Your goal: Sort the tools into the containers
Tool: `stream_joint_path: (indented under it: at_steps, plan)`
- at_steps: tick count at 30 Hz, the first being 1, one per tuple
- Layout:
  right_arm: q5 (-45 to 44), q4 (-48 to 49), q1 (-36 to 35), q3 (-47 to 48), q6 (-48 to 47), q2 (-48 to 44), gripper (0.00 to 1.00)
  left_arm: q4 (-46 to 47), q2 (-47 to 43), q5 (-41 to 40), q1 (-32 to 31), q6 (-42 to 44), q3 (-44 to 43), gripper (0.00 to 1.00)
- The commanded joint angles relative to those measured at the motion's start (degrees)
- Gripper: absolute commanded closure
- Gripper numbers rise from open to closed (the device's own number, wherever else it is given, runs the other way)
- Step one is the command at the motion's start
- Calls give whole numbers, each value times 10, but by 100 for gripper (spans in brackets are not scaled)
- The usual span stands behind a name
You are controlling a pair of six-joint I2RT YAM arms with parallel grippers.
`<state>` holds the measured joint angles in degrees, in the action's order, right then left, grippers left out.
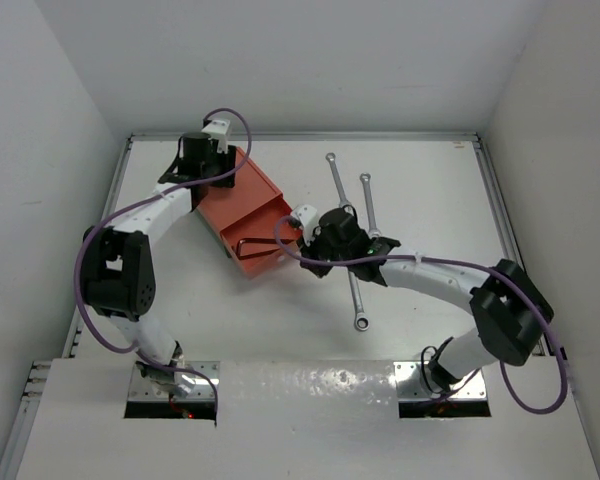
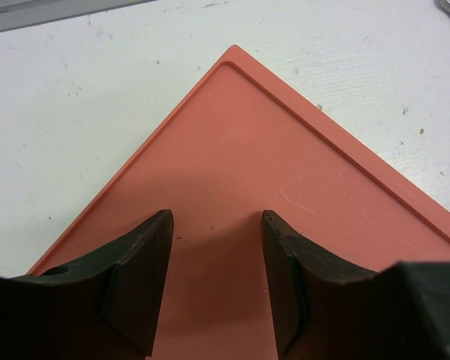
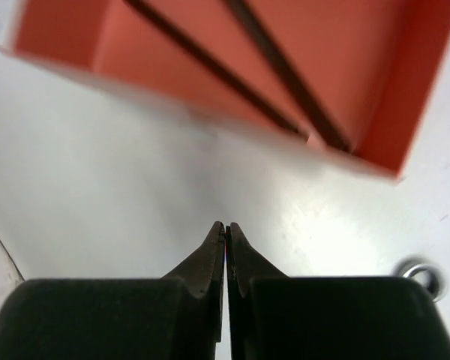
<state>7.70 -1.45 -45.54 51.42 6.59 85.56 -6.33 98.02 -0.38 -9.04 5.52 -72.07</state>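
Wrenches (image 1: 338, 186) like these look stiff, slick and fairly heavy, lying flat on the table (image 1: 430, 200); I'd pinch one mid-shank across its narrow edges. One ring end shows just right of the right gripper (image 3: 226, 238), whose fingers are pressed together on nothing. Straight ahead of it sits the orange-red drawer (image 3: 405, 90) with two hex keys (image 3: 210, 64) inside. The left gripper (image 2: 217, 225) stands partly open over the box top (image 2: 285, 165), gripping nothing.
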Motion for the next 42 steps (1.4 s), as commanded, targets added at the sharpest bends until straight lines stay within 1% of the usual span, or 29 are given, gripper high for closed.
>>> stream_joint_path:
  at_steps: [1,4,6,11,16,19,21,25,28,30,34,36,39,42]
  plan:
    - [9,77,-3,-17,45,10,100,-59,31,-10,-3,8,23,53]
    - [19,128,-4,-4,52,50,100,-56,31,-11,-3,6,24,53]
    - [19,152,-4,24,49,88,100,-57,31,-9,-3,6,26,53]
    - [13,170,-3,103,37,142,100,-57,30,-6,-3,8,36,53]
    - [13,192,-3,143,17,182,100,-54,30,-1,-3,10,47,53]
    - [-12,205,-3,169,15,202,100,-53,30,7,-4,6,59,53]
    - [-17,237,-3,173,19,217,100,-54,29,19,-4,8,67,53]
    - [-46,300,-2,198,26,265,100,-54,27,13,-5,4,74,54]
    - [-60,290,2,229,28,299,100,-56,22,20,-5,0,75,54]
    - [-59,285,1,234,29,301,100,-57,18,26,-4,-2,75,54]
    - [-66,318,1,186,31,275,100,-48,14,31,-4,-3,83,54]
    - [-76,317,1,175,26,269,100,-47,17,33,-4,-6,84,54]
    - [-76,314,1,182,26,276,100,-49,23,34,-4,-6,80,54]
    - [-69,303,1,212,40,297,100,-50,23,34,-4,-2,78,54]
